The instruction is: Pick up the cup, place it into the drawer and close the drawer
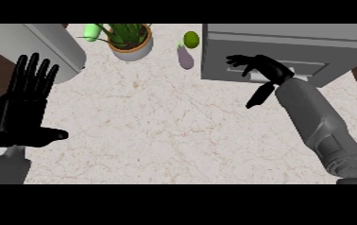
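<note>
Reaching toward the drawer unit [279, 49] at 1 o'clock, the right robot hand [261, 68] is seen against the grey drawer front, its fingers curled near the recessed handle, thumb trailing down toward the surface [167, 125]; whether the handle is actually gripped cannot be told. Nothing else is held by it. The left robot hand [28, 106] is noted at 9 o'clock, fingers straight and pointing up, held open and empty at the view's left edge. A light green cup [91, 32] is recorded at 11 o'clock, lying tilted just beside a potted plant [130, 42]. An eggplant [185, 57] is placed near 12 o'clock, with a lime [191, 39] just above it, close to the drawer unit's left side. A grey rounded object [49, 49] is logged at 10 o'clock, unidentified.
</note>
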### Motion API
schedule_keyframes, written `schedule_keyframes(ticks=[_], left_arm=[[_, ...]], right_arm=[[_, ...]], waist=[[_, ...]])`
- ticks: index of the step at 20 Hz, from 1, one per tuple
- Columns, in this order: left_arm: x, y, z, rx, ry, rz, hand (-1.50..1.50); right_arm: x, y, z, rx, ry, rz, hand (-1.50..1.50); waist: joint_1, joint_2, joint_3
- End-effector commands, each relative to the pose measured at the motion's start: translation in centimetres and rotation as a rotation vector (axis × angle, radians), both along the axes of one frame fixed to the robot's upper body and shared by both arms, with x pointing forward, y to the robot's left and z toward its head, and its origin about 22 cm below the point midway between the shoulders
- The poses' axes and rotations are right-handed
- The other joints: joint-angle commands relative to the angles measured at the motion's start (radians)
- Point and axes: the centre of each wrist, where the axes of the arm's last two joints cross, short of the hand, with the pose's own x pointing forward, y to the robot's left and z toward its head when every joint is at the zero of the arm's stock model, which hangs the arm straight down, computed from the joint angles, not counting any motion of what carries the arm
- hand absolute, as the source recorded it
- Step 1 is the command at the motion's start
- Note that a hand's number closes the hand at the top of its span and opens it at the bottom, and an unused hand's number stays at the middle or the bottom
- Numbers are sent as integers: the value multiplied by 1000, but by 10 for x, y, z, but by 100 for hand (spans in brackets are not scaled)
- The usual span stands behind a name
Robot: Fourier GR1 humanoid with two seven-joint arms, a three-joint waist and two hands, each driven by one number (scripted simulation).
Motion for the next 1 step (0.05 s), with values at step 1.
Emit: schedule_keyframes(ticks=[1], left_arm=[[2,-12,-7,3,-11,-1,-150]], right_arm=[[13,-31,36,-72,-54,-171,-150]], waist=[[11,31,4]])
